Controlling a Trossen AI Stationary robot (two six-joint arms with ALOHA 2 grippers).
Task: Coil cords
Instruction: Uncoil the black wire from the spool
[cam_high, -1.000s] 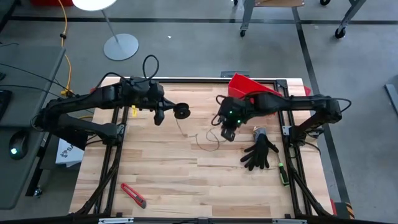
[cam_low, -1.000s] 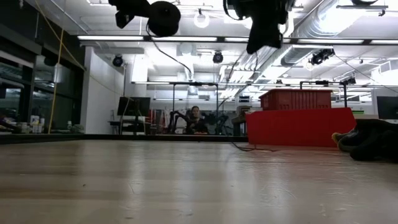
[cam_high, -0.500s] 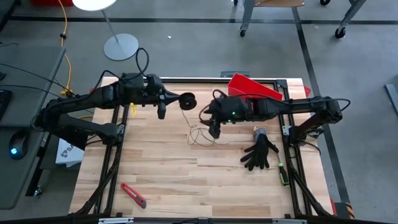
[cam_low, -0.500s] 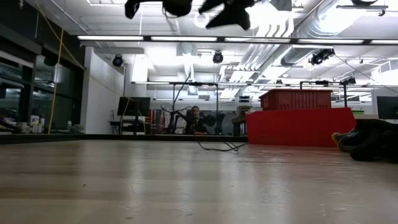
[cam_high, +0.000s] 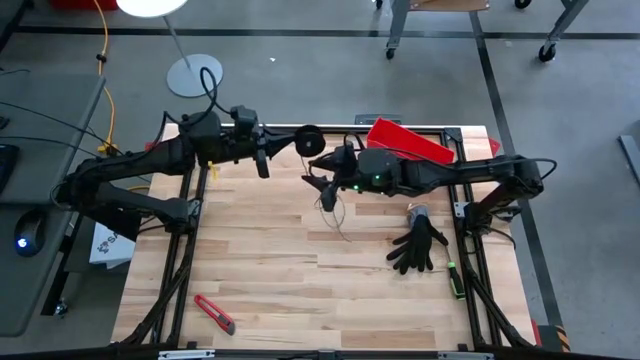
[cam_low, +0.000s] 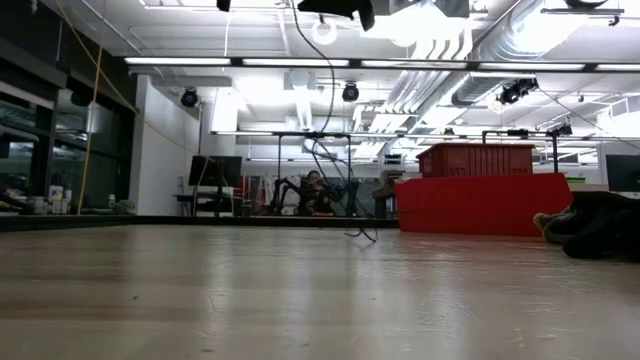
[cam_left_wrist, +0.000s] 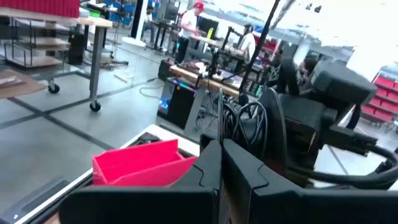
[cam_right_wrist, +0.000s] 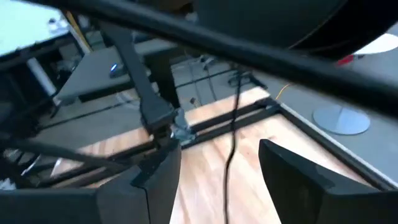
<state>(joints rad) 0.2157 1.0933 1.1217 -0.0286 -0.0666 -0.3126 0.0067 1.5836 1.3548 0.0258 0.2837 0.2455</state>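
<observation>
The cord is a very thin dark string, hanging from the small round black spool that is held up near the far edge of the table, and trailing down in a loose tangle onto the wooden table below; in the low view the cord's end is down by the boards to the left of the red bin. It looks light and utterly limp, likely to kink, snag or slip rather than hold any shape, so a pinch on a short taut stretch close to the spool would probably control it better than a grab at the slack on the table. The spool seems rigid and light, best kept held by its hub or stem. The left gripper has its jaws pressed together, apparently clamped on the spool's stem, holding the spool out toward the other arm. The right gripper hangs just beside and below the spool with its fingers partly open, the cord running down between them untouched. Nearer the right edge lie a black glove and a small grey object, well apart from the cord; a red utility knife lies at the near left.
</observation>
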